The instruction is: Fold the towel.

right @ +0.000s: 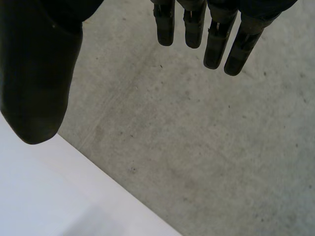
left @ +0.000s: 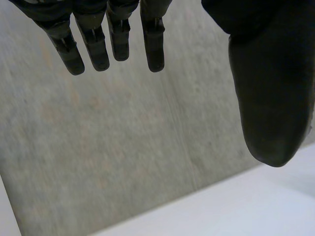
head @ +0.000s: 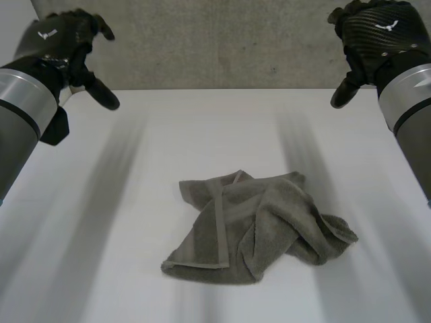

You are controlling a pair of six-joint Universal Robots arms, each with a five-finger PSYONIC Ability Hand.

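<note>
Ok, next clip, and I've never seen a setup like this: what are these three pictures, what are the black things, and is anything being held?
This is a two-armed robot working at a white table. The wide picture comes from a camera on the robot's head, looking down at the table. The black shapes in its upper corners are the left robot hand and the right robot hand, both raised and well apart from the cloth.

The other two pictures come from a camera on each wrist, looking along that hand's palm. That is why you see fingers and a thumb hanging in, with a grey concrete floor beyond.

A crumpled grey towel lies on the table. Both hands are open, hold nothing, and do not touch the towel.
</note>
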